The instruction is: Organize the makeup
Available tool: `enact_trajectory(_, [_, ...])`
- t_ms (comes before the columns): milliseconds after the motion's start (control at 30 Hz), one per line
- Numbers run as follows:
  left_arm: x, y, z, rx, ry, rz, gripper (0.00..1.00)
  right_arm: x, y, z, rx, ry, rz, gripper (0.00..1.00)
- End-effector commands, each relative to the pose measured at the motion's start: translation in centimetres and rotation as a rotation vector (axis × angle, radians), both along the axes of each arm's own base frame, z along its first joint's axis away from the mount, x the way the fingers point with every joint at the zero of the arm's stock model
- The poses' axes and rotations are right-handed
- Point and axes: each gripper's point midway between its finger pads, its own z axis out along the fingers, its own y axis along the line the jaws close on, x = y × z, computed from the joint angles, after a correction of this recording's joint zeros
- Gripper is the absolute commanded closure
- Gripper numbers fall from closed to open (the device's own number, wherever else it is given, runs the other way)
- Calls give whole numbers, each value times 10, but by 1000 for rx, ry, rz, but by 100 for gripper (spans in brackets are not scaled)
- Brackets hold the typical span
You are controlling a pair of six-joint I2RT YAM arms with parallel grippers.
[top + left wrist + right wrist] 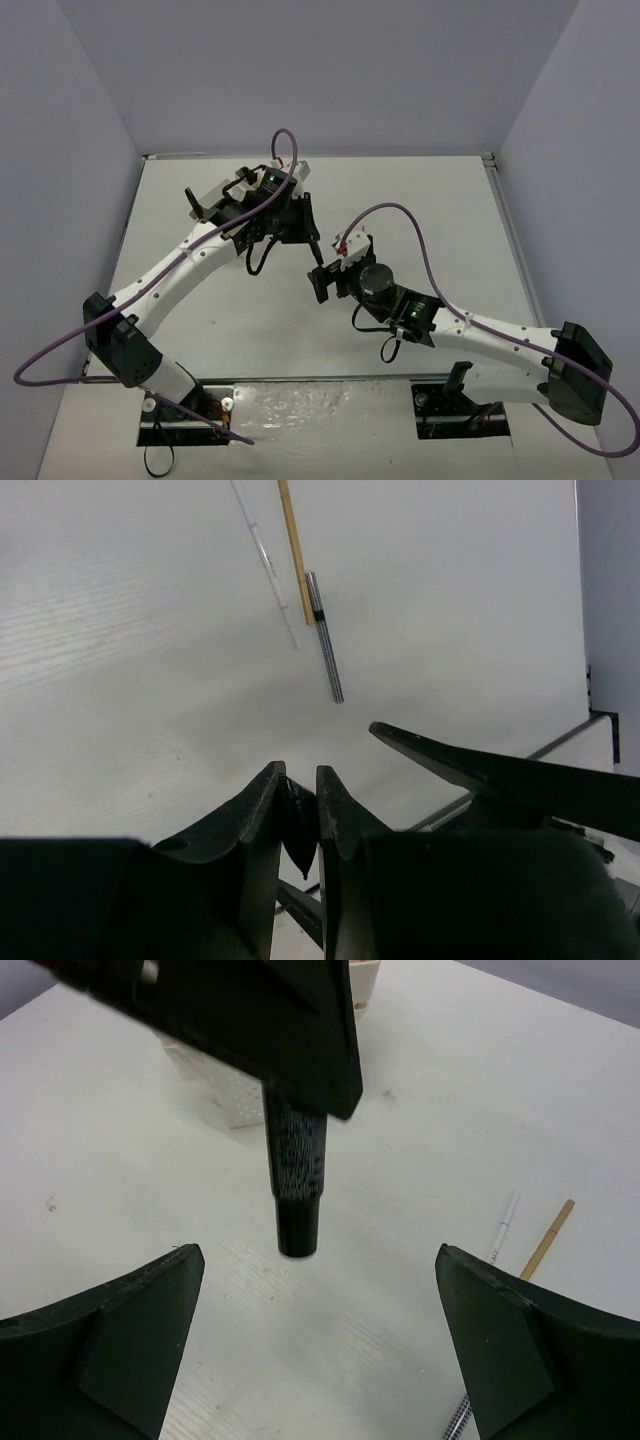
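Note:
My left gripper (300, 785) is shut on a black makeup tube (297, 1175), which hangs cap-down well above the table. In the top view this gripper (310, 240) is at mid-table. My right gripper (320, 1260) is open and empty, its fingers (130, 1330) wide apart on either side, short of the tube; in the top view it (325, 275) sits just near-right of the left one. Three thin sticks lie together on the table: a white one (265, 560), a tan one (293, 550) and a grey patterned one (325, 635). The white (503, 1225) and tan (547, 1240) ones also show right of the right gripper.
Part of a white plastic box (228, 1095) stands on the table behind the hanging tube, mostly hidden by the left gripper. One right-gripper finger (500, 775) crosses the left wrist view. Grey walls bound the white table (430, 190) on three sides.

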Motion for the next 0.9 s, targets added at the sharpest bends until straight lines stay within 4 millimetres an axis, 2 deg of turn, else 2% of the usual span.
enact_trajectory(0, [62, 33, 47, 76, -263, 136, 100, 15, -15, 26, 65, -8, -155, 0])
enact_trajectory(200, [136, 86, 70, 197, -425, 303, 100, 18, -53, 7, 37, 38, -324, 0])
enact_trajectory(300, [165, 107, 80, 244, -484, 363, 100, 19, -72, -1, 48, 72, -385, 0])
enact_trajectory(400, [197, 126, 74, 296, -499, 406, 100, 19, -86, -5, 73, 102, -421, 0])
enact_trajectory(533, [223, 139, 71, 321, -513, 438, 100, 18, -101, -7, 82, 113, -439, 0])
enact_trajectory(667, [241, 138, 62, 314, -517, 440, 100, 19, -114, -7, 99, 115, -456, 0])
enact_trajectory(867, [252, 137, 41, 318, -488, 444, 100, 19, -124, -14, 79, 124, -480, 0])
